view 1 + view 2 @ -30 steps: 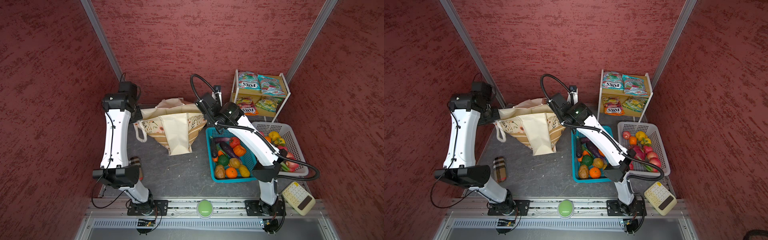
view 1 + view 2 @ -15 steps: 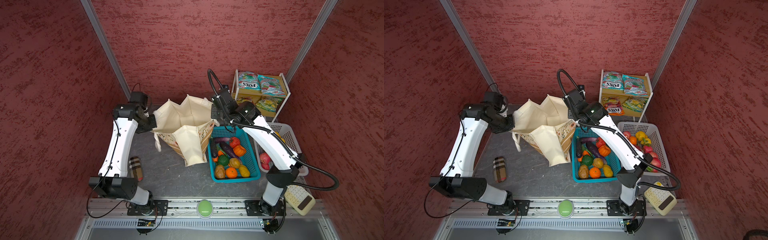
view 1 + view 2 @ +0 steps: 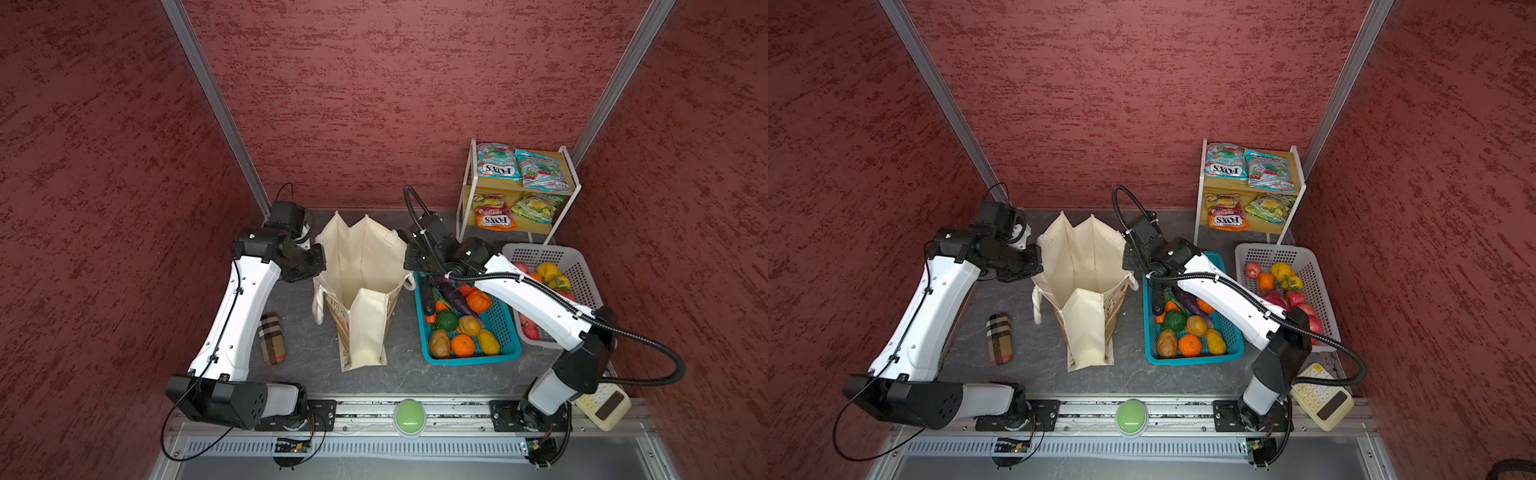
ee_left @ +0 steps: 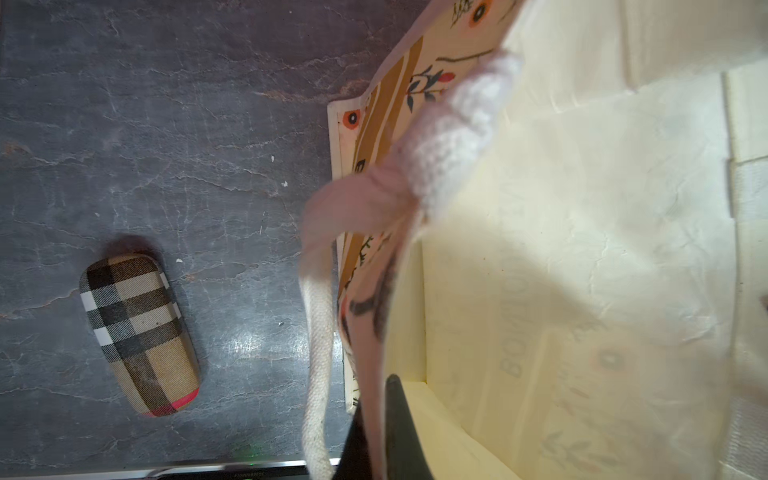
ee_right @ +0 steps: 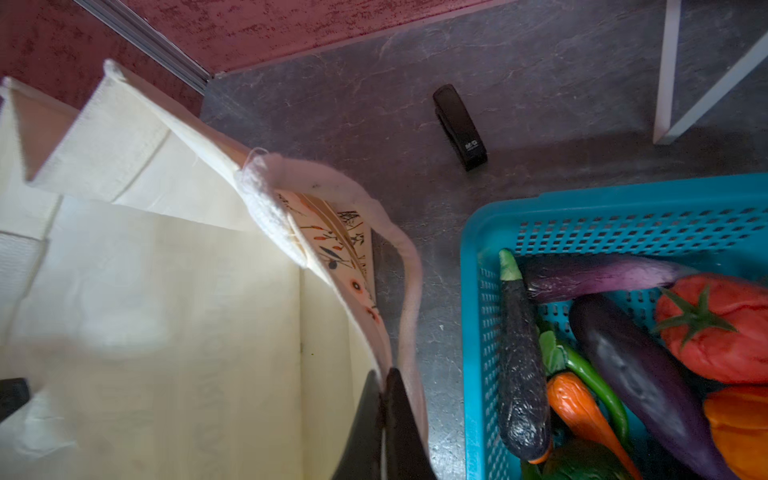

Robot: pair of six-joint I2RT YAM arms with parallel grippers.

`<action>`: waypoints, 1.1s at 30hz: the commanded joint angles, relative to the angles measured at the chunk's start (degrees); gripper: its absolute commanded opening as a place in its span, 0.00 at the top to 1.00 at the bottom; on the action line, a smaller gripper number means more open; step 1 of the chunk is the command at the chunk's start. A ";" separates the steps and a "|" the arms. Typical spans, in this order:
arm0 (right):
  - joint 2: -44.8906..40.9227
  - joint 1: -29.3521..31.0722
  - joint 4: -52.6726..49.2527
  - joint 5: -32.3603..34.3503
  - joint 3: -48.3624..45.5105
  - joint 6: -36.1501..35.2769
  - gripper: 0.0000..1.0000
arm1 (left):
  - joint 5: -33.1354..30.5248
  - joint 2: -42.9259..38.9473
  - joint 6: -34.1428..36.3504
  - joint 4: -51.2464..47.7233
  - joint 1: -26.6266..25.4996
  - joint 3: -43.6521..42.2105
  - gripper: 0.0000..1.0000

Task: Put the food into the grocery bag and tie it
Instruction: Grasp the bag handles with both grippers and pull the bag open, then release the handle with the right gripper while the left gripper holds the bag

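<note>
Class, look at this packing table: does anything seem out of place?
Three items are not food: a plaid case left of the grocery bag, a black stapler near the back wall, and a calculator askew at the front right corner.

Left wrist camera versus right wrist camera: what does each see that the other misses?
Only the left wrist view shows the plaid case. Only the right wrist view shows the stapler and the teal basket of vegetables. Both show the table and the cream inside of the grocery bag, its rim pinched by the left gripper and right gripper.
</note>
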 commanded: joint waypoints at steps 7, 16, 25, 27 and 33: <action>-7.21 0.58 9.06 0.34 -5.44 2.52 1.00 | 4.58 -1.16 2.00 5.27 0.65 -1.07 0.80; -7.34 0.58 11.06 -1.82 -8.73 2.52 1.00 | 2.98 0.78 5.11 7.66 1.67 -3.05 0.56; -7.21 0.58 9.58 -0.88 -7.88 0.83 0.80 | 3.45 1.12 7.52 8.82 1.44 -3.32 0.99; -6.70 0.57 9.27 -1.28 -7.15 0.41 0.73 | 3.55 0.95 7.89 9.19 1.16 -3.63 1.00; -5.94 0.58 8.52 -1.12 -5.11 -0.38 0.55 | 2.83 1.26 8.81 9.20 0.17 -3.74 1.00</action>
